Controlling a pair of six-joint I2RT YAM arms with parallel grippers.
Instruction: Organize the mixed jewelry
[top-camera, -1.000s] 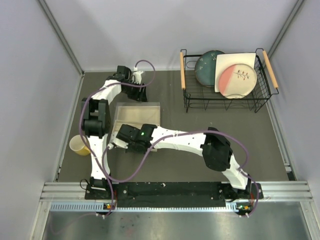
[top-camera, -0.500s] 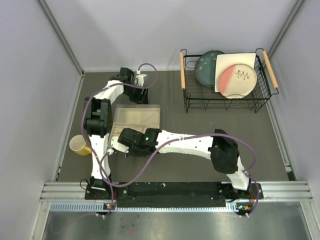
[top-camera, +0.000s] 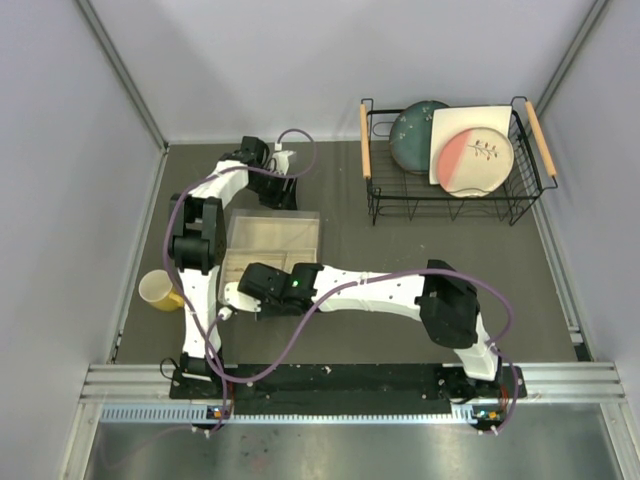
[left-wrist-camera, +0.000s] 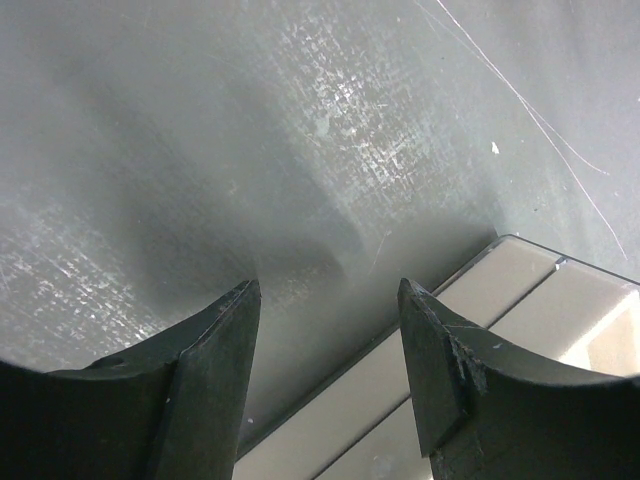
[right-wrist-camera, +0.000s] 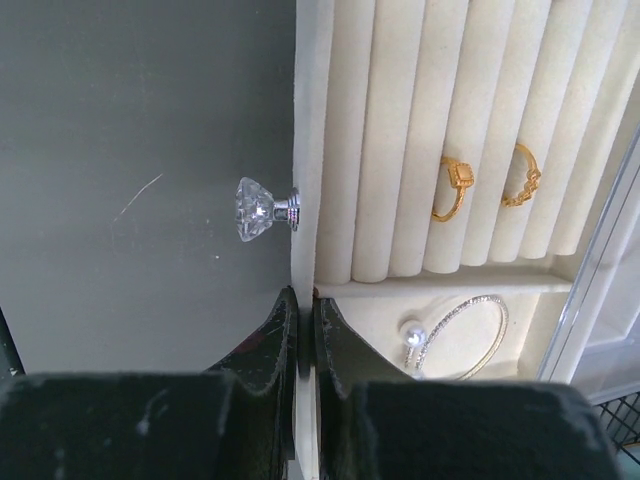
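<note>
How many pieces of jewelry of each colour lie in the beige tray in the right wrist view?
Gold rings: 2
Silver bracelet: 1
Total in the beige tray: 3
White bead at the bracelet: unclear whether separate, not counted.

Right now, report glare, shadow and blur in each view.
Top external: even light, no glare. Left wrist: speckled glare on the table, a soft shadow ahead of the left tool. Right wrist: gold rings in the tray sharp, crystal knob glinting, right tool out of focus at the bottom.

Dark grey tabletop (top-camera: 350, 335), pale lilac walls (top-camera: 250, 70) on three sides, aluminium rail (top-camera: 560, 378) along near edge.
</note>
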